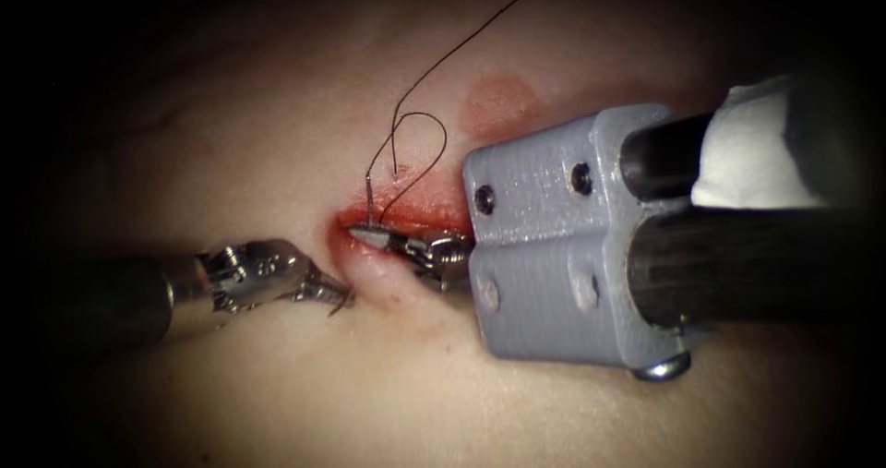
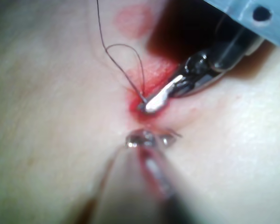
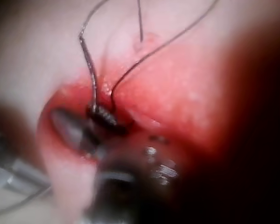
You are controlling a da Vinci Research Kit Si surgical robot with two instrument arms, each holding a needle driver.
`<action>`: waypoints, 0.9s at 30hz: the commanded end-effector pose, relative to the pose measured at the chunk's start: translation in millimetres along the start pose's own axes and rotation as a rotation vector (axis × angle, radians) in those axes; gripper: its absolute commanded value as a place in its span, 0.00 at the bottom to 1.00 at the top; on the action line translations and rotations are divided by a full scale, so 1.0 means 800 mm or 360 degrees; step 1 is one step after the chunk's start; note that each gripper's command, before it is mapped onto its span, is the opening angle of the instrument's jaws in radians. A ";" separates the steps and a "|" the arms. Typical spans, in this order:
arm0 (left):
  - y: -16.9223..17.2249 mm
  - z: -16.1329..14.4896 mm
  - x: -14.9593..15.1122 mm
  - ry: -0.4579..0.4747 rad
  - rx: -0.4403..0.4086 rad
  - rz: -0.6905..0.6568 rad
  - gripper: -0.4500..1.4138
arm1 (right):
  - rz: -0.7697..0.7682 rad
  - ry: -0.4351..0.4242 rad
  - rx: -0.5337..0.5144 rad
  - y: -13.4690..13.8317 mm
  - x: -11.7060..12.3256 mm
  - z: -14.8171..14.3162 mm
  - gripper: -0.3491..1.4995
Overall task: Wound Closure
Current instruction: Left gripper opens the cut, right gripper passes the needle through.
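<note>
Endoscope view: my right gripper (image 1: pixel 369 234) grasps the needle (image 1: pixel 368 200) at the unclosed cut (image 1: pixel 406 217); left gripper (image 1: pixel 337 297) clenched empty.

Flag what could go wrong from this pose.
1. The right gripper grips the needle near its thread end, inside the cut; the needle's far part is hidden in the tissue, so its tip can't be tracked.
2. The thread loops loosely just above the right gripper and might snag.
3. The left gripper holds nothing, its tip against tissue left of the cut; it might scrape.
</note>
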 end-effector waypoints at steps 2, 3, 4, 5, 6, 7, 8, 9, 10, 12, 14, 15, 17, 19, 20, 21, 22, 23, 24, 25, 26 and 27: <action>-0.0003 0.0010 -0.0002 0.0000 -0.0005 0.0003 0.05 | -0.0061 0.0040 -0.0039 0.0007 0.0004 0.0005 0.73; -0.0003 0.0010 -0.0002 0.0000 -0.0005 0.0003 0.05 | -0.0087 0.0059 -0.0068 0.0009 0.0009 0.0004 0.79; -0.0003 0.0010 -0.0002 0.0000 -0.0005 0.0003 0.05 | -0.0158 0.0075 -0.0097 0.0009 0.0016 0.0004 0.83; -0.0003 0.0010 -0.0002 0.0000 -0.0005 0.0003 0.05 | -0.0182 0.0077 -0.0099 0.0008 0.0020 0.0004 0.83; -0.0003 0.0010 -0.0002 0.0000 -0.0005 0.0003 0.05 | -0.0196 0.0088 -0.0109 0.0007 0.0025 0.0004 0.83; -0.0003 0.0010 -0.0002 0.0000 -0.0005 0.0003 0.05 | -0.0219 0.0095 -0.0114 0.0005 0.0028 0.0004 0.83; -0.0003 0.0011 -0.0003 0.0000 -0.0005 0.0003 0.05 | -0.0232 0.0103 -0.0122 0.0004 0.0032 0.0003 0.83; -0.0003 0.0011 -0.0003 -0.0002 -0.0009 0.0003 0.05 | -0.0259 0.0120 -0.0138 0.0001 0.0038 0.0003 0.83; -0.0003 0.0012 -0.0003 -0.0002 -0.0008 0.0004 0.05 | -0.0289 0.0134 -0.0154 -0.0004 0.0048 0.0001 0.83; -0.0003 0.0012 -0.0004 -0.0002 -0.0008 0.0004 0.05 | -0.0344 0.0156 -0.0183 -0.0013 0.0065 -0.0003 0.82; -0.0003 0.0012 -0.0004 -0.0002 -0.0008 0.0004 0.05 | -0.0355 0.0177 -0.0194 -0.0018 0.0072 -0.0006 0.81; -0.0003 0.0012 -0.0004 -0.0002 -0.0008 0.0004 0.05 | -0.0360 0.0180 -0.0198 -0.0019 0.0074 -0.0007 0.80; -0.0003 0.0012 -0.0004 -0.0002 -0.0008 0.0004 0.05 | -0.0372 0.0190 -0.0204 -0.0020 0.0077 -0.0009 0.79; -0.0002 0.0012 -0.0004 -0.0002 -0.0008 0.0004 0.05 | -0.0371 0.0193 -0.0206 -0.0020 0.0078 -0.0010 0.78; -0.0002 0.0012 -0.0004 -0.0004 -0.0012 0.0004 0.05 | -0.0380 0.0200 -0.0207 -0.0019 0.0079 -0.0011 0.77; -0.0002 0.0012 -0.0004 -0.0004 -0.0012 0.0004 0.05 | -0.0379 0.0203 -0.0211 -0.0019 0.0080 -0.0011 0.77; -0.0002 0.0012 -0.0004 -0.0004 -0.0012 0.0004 0.05 | -0.0387 0.0208 -0.0216 -0.0018 0.0082 -0.0012 0.75; -0.0002 0.0012 -0.0004 -0.0004 -0.0012 0.0004 0.05 | -0.0387 0.0207 -0.0215 -0.0018 0.0083 -0.0013 0.74; -0.0002 0.0012 -0.0004 -0.0004 -0.0012 0.0004 0.05 | -0.0387 0.0211 -0.0219 -0.0018 0.0083 -0.0013 0.72; -0.0002 0.0012 -0.0005 -0.0004 -0.0012 0.0004 0.05 | -0.0397 0.0201 -0.0197 -0.0018 0.0082 -0.0014 0.50; -0.0002 0.0013 -0.0005 -0.0004 -0.0012 0.0004 0.05 | -0.0406 0.0185 -0.0183 -0.0018 0.0080 -0.0015 0.26; -0.0002 0.0013 -0.0005 -0.0004 -0.0011 0.0004 0.05 | -0.0425 0.0172 -0.0172 -0.0018 0.0079 -0.0016 0.00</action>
